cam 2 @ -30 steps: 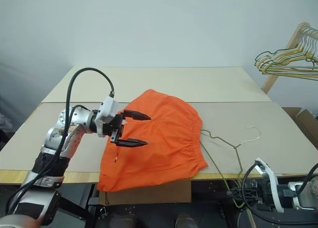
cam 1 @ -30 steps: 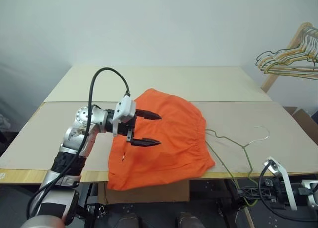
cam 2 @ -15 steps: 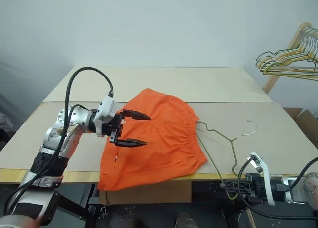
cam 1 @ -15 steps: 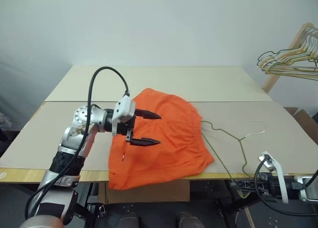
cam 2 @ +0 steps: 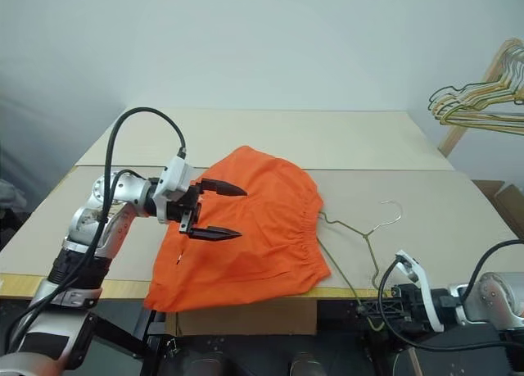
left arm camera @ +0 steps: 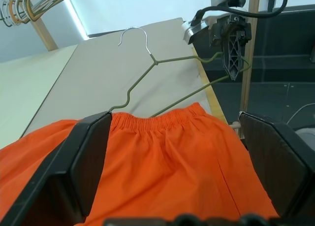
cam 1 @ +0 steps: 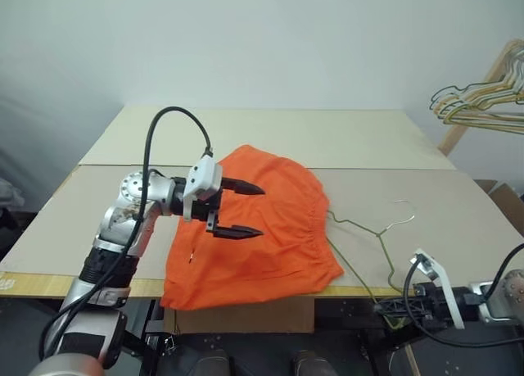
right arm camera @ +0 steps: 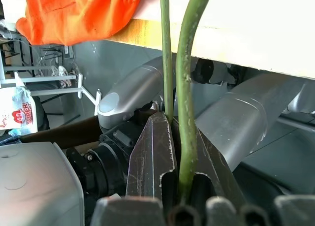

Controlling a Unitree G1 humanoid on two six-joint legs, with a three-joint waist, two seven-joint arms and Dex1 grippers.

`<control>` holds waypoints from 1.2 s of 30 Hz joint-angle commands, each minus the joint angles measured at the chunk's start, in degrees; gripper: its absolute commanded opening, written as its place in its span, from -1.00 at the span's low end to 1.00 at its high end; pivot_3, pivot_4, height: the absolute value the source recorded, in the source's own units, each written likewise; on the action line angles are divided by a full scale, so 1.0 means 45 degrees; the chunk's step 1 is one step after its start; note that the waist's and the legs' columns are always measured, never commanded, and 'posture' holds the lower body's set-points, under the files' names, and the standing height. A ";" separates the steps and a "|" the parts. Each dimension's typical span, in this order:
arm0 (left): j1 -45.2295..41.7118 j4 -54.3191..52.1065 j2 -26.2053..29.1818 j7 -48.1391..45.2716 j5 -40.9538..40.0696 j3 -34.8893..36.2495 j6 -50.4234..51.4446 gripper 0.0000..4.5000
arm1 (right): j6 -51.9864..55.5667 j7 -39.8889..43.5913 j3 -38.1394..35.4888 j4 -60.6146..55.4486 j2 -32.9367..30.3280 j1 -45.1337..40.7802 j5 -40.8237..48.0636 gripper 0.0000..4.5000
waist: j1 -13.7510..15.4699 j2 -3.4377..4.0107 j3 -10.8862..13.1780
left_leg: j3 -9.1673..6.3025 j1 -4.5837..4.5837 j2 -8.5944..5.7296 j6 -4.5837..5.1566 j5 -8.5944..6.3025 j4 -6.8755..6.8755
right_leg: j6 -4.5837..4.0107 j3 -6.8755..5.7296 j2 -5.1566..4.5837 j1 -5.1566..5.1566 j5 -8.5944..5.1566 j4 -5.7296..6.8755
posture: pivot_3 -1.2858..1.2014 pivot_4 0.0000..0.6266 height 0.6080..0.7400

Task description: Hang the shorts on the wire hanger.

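The right gripper (cam 2: 383, 304) is clamped on the wire hanger (cam 1: 372, 228) just beside the shorts (cam 1: 262, 228) (left gripper (cam 1: 246, 210) gaping above them), so the thin wire might twist loose.

Pale table (cam 1: 270, 138); orange shorts (cam 1: 262, 228) spread on it, wire hanger (cam 1: 368, 233) lying beside them

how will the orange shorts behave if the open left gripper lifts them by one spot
Probably floppy: the shorts lie wrinkled and drape limply over the table front edge, so they would likely sag and bunch from one pinch. They look light, thin cloth. The gathered waistband may stretch rather than hold shape.
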 commanded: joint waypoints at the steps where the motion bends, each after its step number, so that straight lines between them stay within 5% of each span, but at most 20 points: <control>1: -0.0361 -0.0133 0.0039 0.0067 0.0008 0.0058 -0.0270 0.99 | -0.0328 -0.0030 -0.0802 0.0851 0.0119 -0.0365 0.0038 -1.00 | -0.0003 0.0000 0.0000 | 0.0000 -0.0002 -0.0002 0.0000 0.0000 0.0000 | 0.0000 0.0003 0.0000 0.0000 0.0000 -0.0002 | 0.14 -1.00 1.00; 17: -0.0302 -0.0165 0.0189 0.0100 0.0081 0.0111 -0.0544 0.99 | -0.0500 0.1079 -0.0529 -0.0042 -0.0288 -0.0336 0.0538 -1.00 | 0.0041 0.0000 0.0003 | -0.0008 -0.0009 0.0000 0.0000 0.0000 0.0000 | 0.0001 0.0003 0.0008 -0.0006 0.0001 -0.0002 | 0.16 -1.00 1.00; 23: -0.0095 -0.0340 0.0258 0.0219 0.0053 0.0095 -0.0580 0.99 | -0.1105 0.1490 0.0990 -0.0696 -0.0981 -0.0164 -0.0066 -1.00 | 0.0124 -0.0005 0.0009 | -0.0009 -0.0010 0.0005 0.0000 0.0000 -0.0003 | -0.0001 -0.0002 0.0009 -0.0011 -0.0001 -0.0005 | 0.17 -1.00 1.00; 36: -0.0091 -0.0269 0.0274 0.0277 0.0228 0.0021 -0.0835 0.99 | -0.0602 0.0522 0.1295 0.1446 0.0660 -0.2685 -0.0429 -1.00 | 0.0442 -0.0016 0.0017 | -0.0012 -0.0023 0.0001 0.0001 0.0000 -0.0012 | -0.0005 0.0000 0.0015 -0.0027 0.0006 -0.0006 | 0.17 -1.00 1.00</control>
